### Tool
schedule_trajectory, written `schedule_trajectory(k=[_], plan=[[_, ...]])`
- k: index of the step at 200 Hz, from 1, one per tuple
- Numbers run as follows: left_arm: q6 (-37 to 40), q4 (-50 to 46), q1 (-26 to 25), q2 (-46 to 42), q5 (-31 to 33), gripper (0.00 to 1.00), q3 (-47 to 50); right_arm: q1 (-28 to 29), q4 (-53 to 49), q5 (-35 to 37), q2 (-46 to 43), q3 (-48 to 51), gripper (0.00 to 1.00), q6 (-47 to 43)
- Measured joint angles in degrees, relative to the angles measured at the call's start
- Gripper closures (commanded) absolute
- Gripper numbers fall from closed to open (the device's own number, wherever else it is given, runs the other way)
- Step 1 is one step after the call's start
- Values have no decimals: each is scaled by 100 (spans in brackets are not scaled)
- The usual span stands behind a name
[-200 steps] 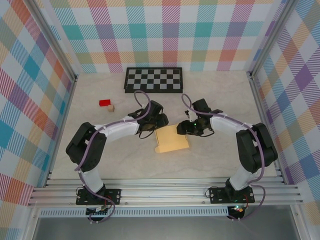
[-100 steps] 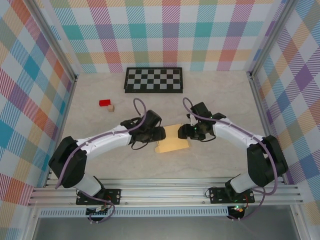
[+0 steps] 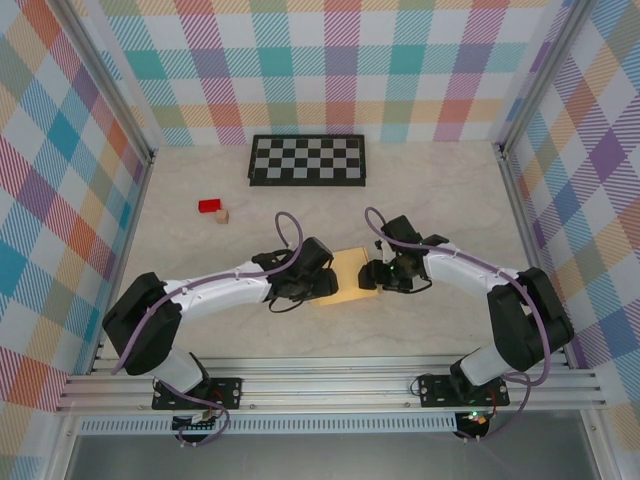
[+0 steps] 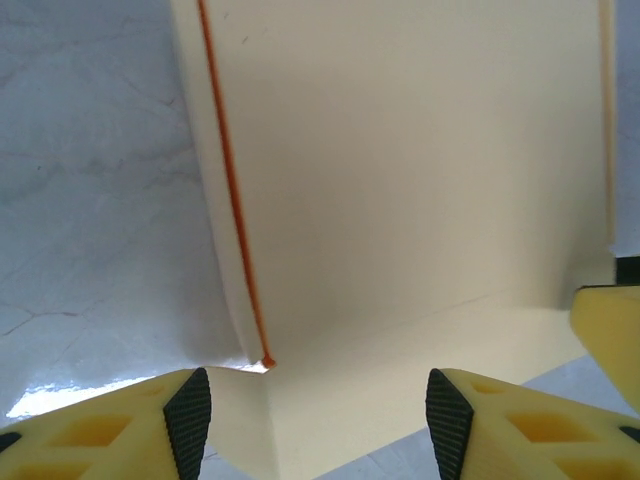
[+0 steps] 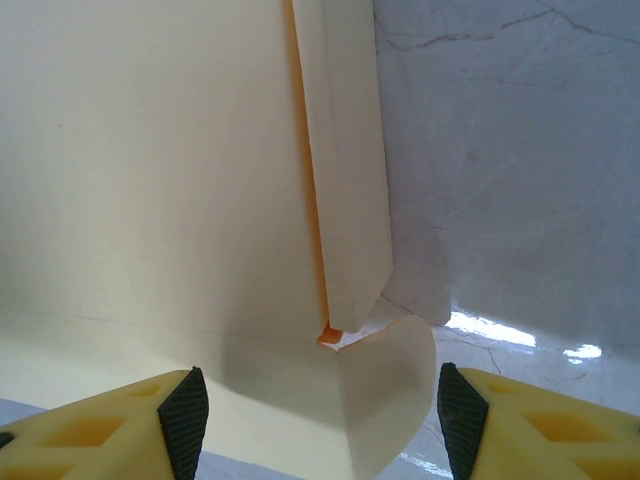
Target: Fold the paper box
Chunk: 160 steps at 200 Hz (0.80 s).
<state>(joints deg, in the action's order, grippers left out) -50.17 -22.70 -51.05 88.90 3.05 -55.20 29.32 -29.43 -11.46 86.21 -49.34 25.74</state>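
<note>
The paper box (image 3: 349, 276) is a pale tan sheet lying partly folded in the middle of the table. My left gripper (image 3: 326, 286) is at its left edge and my right gripper (image 3: 371, 275) at its right edge. In the left wrist view the paper box (image 4: 400, 180) has an orange crease line, and my left gripper (image 4: 318, 425) stands open astride its near flap without touching it. In the right wrist view the paper box (image 5: 160, 180) has a folded side strip and a rounded tab. My right gripper (image 5: 322, 425) is open around that tab, pads clear of it.
A black-and-white checkerboard (image 3: 308, 160) lies at the back of the table. A red block (image 3: 209, 206) and a small tan cube (image 3: 222, 216) sit at the left. Plaid walls and metal rails (image 3: 330, 378) enclose the table.
My left gripper has slid toward the near side along the box's left edge and now covers more of it. My right gripper has shifted slightly nearer at the right edge.
</note>
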Motion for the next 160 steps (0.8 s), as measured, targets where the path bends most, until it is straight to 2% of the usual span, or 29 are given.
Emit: schedule_trajectory(k=[90,139,160], plan=[[-372,249,-144,13,-61,41,221,33,186,-341,-2,66,41,247],[-472,385,-173,149,-61,47,221,44,243,-481,-11,92,42,365],[-481,382,-175,168,-59,52,221,44,262,-533,-15,94,43,393]])
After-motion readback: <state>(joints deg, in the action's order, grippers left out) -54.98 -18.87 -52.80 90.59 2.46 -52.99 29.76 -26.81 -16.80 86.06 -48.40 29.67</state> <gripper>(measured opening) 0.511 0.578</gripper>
